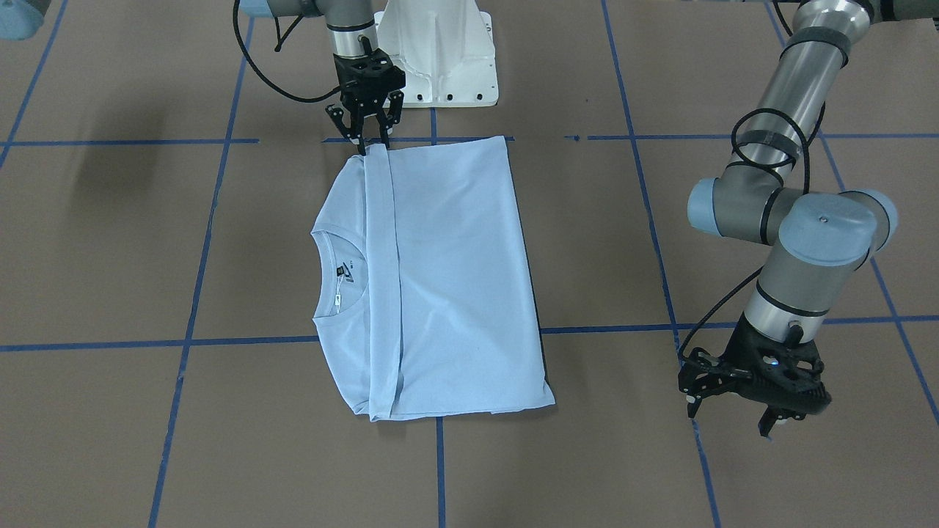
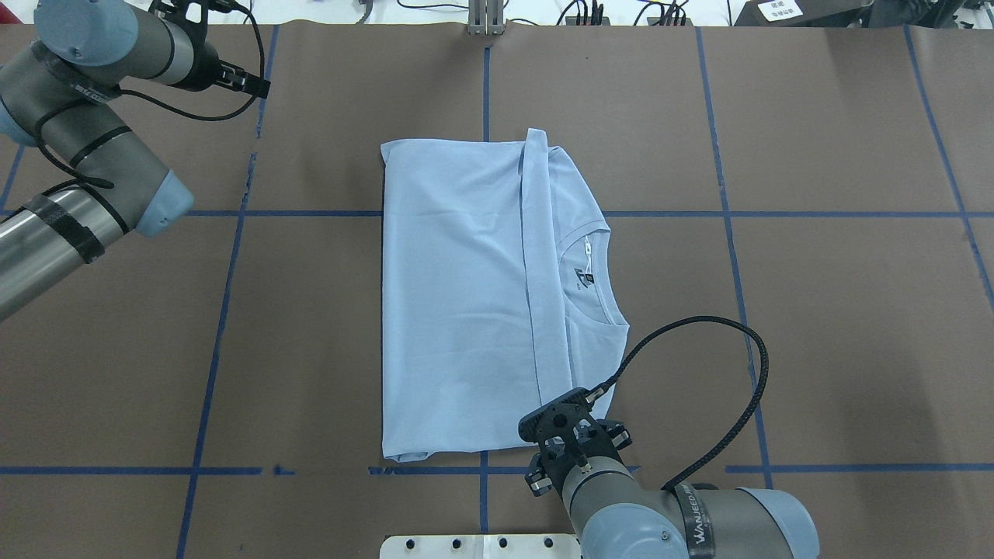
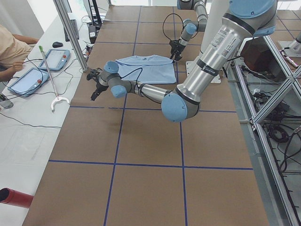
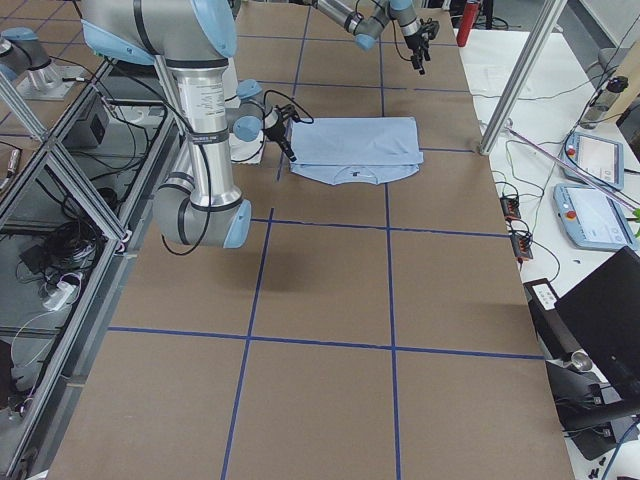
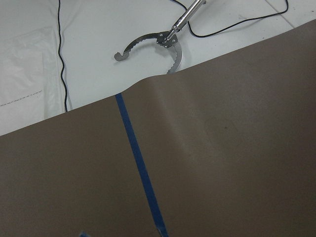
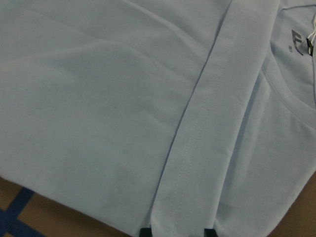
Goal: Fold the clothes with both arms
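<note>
The light blue T-shirt (image 1: 440, 279) lies folded flat mid-table, its hem band (image 2: 540, 272) laid across the body and the round neck with its label (image 2: 588, 276) still showing. My right gripper (image 1: 374, 145) points down at the shirt's edge nearest the base. In the right wrist view its fingertips (image 6: 145, 231) straddle the hem band (image 6: 212, 108) with a half-open gap; it is closing and holds nothing yet. My left gripper (image 1: 730, 424) hovers open over bare table, well off to the shirt's side near the table's far edge. The chest print is hidden.
The white pedestal base (image 1: 440, 59) stands just behind the right gripper. A metal reacher tool (image 5: 163, 42) lies on the white bench beyond the table's far edge. Tablets (image 3: 56, 59) and a seated person (image 3: 9, 52) are there too. Blue tape lines (image 1: 440, 462) grid the brown tabletop.
</note>
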Controlling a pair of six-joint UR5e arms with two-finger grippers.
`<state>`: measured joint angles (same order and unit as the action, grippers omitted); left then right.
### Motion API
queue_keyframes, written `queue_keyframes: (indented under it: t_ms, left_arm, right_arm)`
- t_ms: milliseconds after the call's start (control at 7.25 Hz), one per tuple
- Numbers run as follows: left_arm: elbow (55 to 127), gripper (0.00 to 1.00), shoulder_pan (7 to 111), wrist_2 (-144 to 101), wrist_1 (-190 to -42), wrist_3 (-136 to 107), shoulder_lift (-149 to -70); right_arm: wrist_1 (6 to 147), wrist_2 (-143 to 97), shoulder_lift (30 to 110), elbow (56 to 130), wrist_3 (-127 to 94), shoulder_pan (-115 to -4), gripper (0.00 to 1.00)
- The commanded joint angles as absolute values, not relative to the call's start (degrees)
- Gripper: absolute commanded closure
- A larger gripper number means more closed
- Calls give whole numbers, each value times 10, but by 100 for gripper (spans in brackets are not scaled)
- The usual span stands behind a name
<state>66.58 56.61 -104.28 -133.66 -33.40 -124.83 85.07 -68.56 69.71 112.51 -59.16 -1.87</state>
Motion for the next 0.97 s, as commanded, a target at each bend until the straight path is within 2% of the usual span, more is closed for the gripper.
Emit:
queue_keyframes:
  t_ms: [0, 138, 414, 552, 828]
  left_arm:
    - [665, 0, 566, -1043, -1336, -334, -1248]
    - [665, 0, 566, -1042, -1336, -334, -1248]
    - [665, 0, 566, -1042, -1337, -334, -1248]
    - [665, 0, 565, -1043, -1337, -334, -1248]
    - [666, 0, 564, -1043, -1337, -334, -1248]
  right_arm:
    - [847, -685, 696, 1125, -581, -19, 70]
    - [847, -685, 691, 1125, -581, -19, 76]
    - [847, -684, 688, 1124, -582, -20, 79]
    - [847, -683, 689, 1125, -588, -20, 100]
    - [846, -674, 688, 1128, -590, -27, 100]
